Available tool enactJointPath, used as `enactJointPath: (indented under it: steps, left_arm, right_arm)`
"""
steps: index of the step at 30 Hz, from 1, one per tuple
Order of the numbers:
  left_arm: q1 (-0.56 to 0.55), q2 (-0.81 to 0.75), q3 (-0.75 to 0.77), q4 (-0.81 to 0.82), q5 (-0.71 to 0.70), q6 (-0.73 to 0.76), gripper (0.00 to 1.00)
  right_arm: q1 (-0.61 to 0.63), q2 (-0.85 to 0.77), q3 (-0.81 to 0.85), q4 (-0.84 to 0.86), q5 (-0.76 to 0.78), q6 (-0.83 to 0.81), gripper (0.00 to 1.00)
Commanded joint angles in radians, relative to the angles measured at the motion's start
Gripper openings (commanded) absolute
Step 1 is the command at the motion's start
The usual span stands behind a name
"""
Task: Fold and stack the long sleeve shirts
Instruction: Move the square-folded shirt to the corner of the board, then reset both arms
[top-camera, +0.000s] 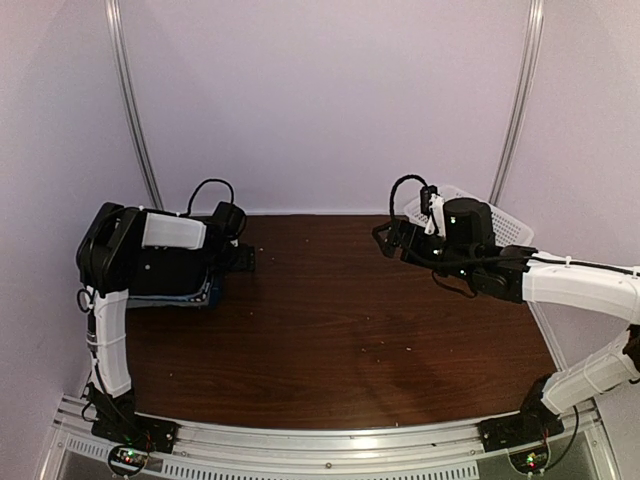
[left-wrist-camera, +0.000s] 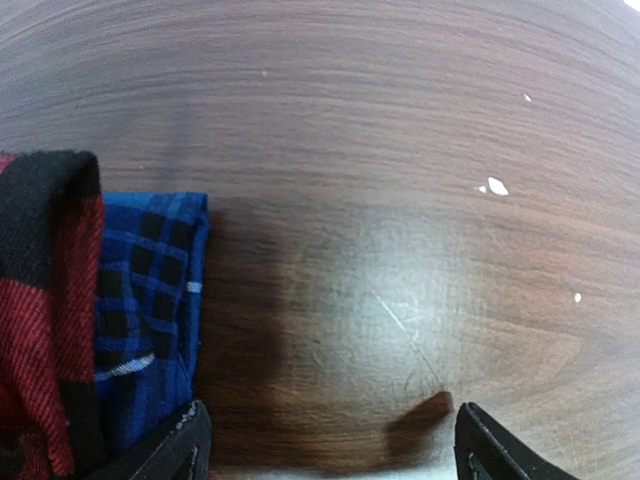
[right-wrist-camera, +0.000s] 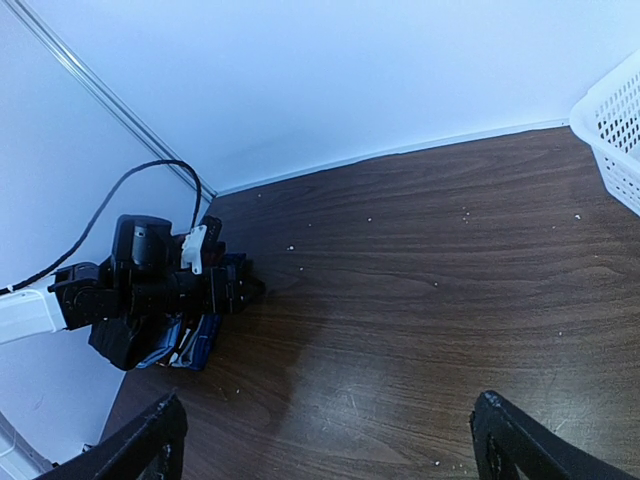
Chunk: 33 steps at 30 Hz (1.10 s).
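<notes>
A stack of folded long sleeve shirts (top-camera: 195, 297) lies at the table's left side, mostly hidden under my left arm. The left wrist view shows a red-and-black plaid shirt (left-wrist-camera: 40, 300) on top of a blue-and-black plaid one (left-wrist-camera: 150, 300). My left gripper (left-wrist-camera: 330, 440) is open over bare wood just right of the stack, one finger close to the blue fabric, nothing between the fingers. My right gripper (top-camera: 385, 238) hovers open and empty at the back right, facing the left arm and the stack (right-wrist-camera: 195, 340).
A white mesh basket (top-camera: 500, 222) stands at the back right corner behind the right arm, and its edge (right-wrist-camera: 612, 130) shows in the right wrist view. White crumbs dot the brown table (top-camera: 340, 330). Walls close in at the back and sides.
</notes>
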Motion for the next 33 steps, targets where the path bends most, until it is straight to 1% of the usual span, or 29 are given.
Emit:
enactJointPath:
  steps: [1,8,13,16,19,20,21,23,26,33]
  left_arm:
    - [0.021,-0.044,-0.02,-0.024,0.043,0.046,0.86]
    - [-0.024,-0.078,0.014,-0.013,0.082,0.106,0.85]
    - [-0.052,-0.132,0.022,0.021,0.15,0.131,0.86]
    - [-0.07,-0.17,0.023,0.036,0.165,0.136,0.86]
    - [-0.091,-0.222,0.012,0.055,0.187,0.145,0.88]
    - [-0.098,-0.241,0.01,0.059,0.188,0.149,0.97]
    - [-0.106,-0.258,0.006,0.064,0.189,0.153,0.97]
    - [-0.122,-0.297,-0.006,0.076,0.189,0.159,0.98]
    - [-0.142,-0.365,-0.047,0.107,0.227,0.159,0.98]
    - [-0.161,-0.559,-0.156,0.135,0.212,0.159,0.98]
  right_arm:
    - [0.01,0.002,0.004,0.011,0.006,0.002,1.0]
    - [0.009,0.015,0.017,0.011,0.004,-0.001,1.0]
    - [0.008,0.011,0.021,0.003,0.009,-0.007,1.0]
    - [0.01,0.003,0.022,-0.005,0.015,-0.014,1.0]
    - [0.009,-0.005,0.024,-0.012,0.027,-0.024,1.0]
    - [0.008,-0.009,0.026,-0.018,0.034,-0.027,1.0]
    - [0.009,-0.013,0.029,-0.023,0.039,-0.032,1.0]
    - [0.009,-0.026,0.033,-0.035,0.052,-0.042,1.0]
    - [0.009,-0.05,0.038,-0.052,0.079,-0.06,1.0]
    - [0.009,-0.135,0.052,-0.089,0.157,-0.112,1.0]
